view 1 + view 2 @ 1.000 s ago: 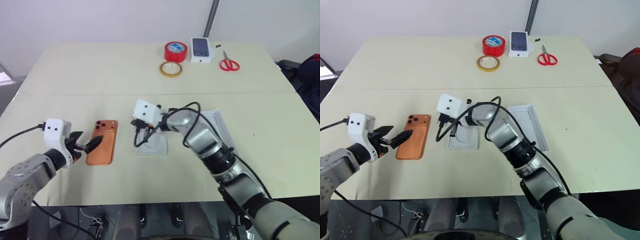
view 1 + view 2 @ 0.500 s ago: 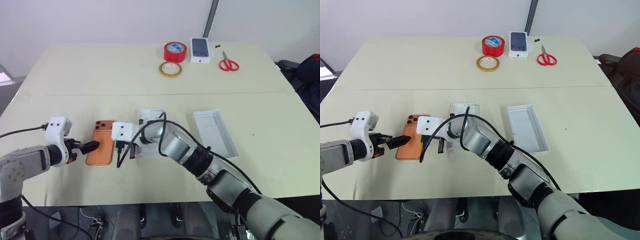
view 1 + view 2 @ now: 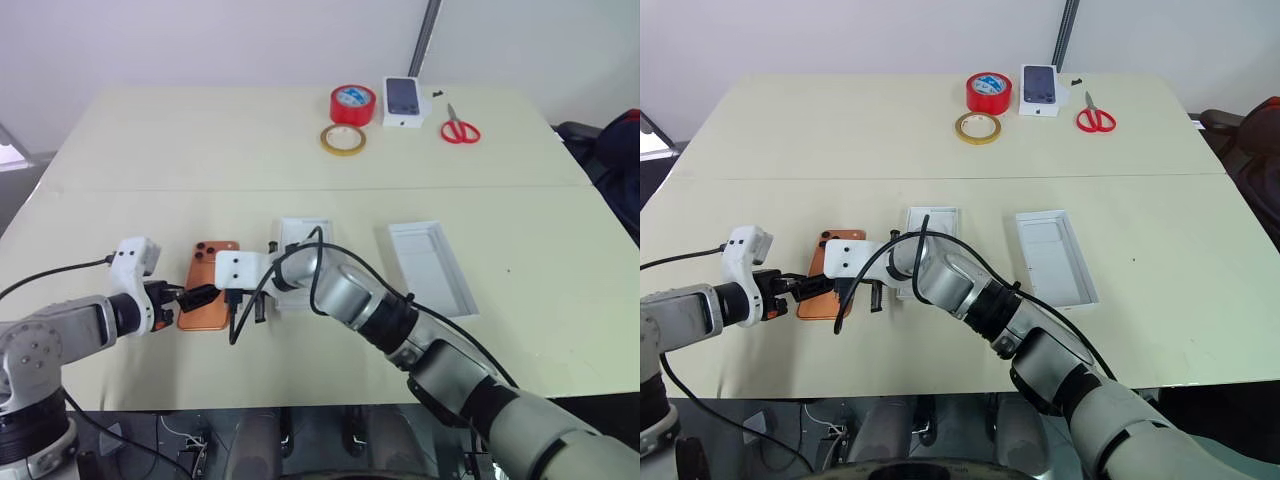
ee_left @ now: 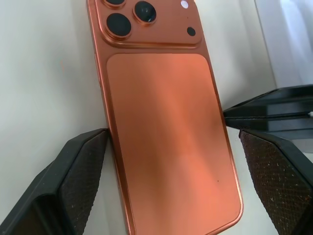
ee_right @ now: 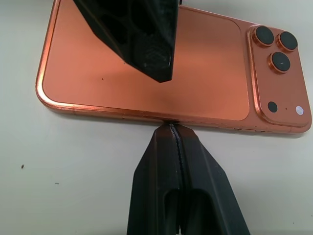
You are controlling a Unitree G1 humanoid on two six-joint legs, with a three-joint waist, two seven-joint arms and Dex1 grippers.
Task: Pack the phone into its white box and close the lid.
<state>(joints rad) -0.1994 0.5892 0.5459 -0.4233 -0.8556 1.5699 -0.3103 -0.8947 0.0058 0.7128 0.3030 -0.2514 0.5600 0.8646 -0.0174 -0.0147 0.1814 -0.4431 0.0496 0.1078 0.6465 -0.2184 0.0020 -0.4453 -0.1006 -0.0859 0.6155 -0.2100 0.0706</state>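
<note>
The orange phone [image 3: 210, 283] lies camera side up on the table, left of centre. My left gripper [image 3: 196, 297] is open, and its fingers [image 4: 73, 181] stand on either side of the phone's near end without gripping it. My right gripper [image 5: 171, 126] is shut, with its tips against the phone's right long edge. The white box [image 3: 304, 232] lies just right of the phone, partly behind my right arm. Further right, the lid [image 3: 430, 266] lies inside up.
At the table's far edge are a red tape roll [image 3: 352, 103], a tan tape ring [image 3: 343, 139], a small white box with a phone picture [image 3: 402, 100] and red scissors [image 3: 459, 129]. Black cables hang off both wrists.
My right gripper swung left from above the white box down to the phone's right edge. My left gripper moved right, bringing its open fingers around the phone's near end.
</note>
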